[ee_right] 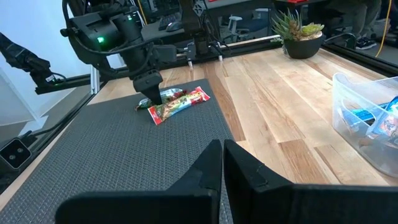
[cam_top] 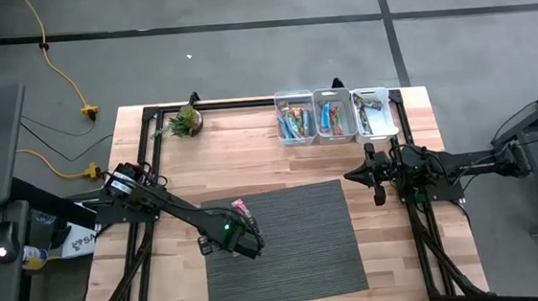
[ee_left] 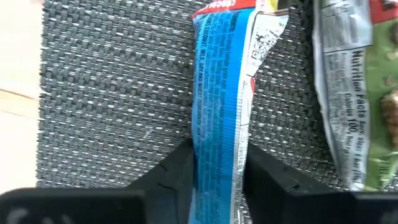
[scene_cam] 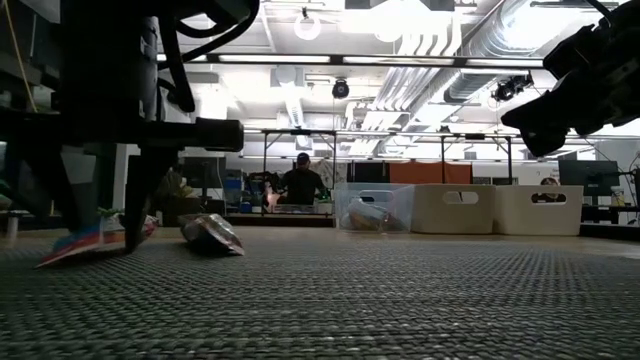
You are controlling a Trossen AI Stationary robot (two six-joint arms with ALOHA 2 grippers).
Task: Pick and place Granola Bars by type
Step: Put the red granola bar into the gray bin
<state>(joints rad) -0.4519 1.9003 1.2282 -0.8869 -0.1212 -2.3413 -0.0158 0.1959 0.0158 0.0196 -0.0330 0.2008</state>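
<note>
Most bars already fill the three bins [cam_top: 334,115] at upper right; the left gripper [ee_left: 217,180] is closing its fingers around the blue bar [ee_left: 221,93], a green bar [ee_left: 348,93] waits beside it, and the right gripper [ee_right: 222,163] idles, fingers together.

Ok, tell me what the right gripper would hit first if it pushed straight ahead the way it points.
Likely nothing nearby: the shut right gripper points across the dark mat toward the bars under the left gripper. Those look first in line, though depth is unclear.
</note>
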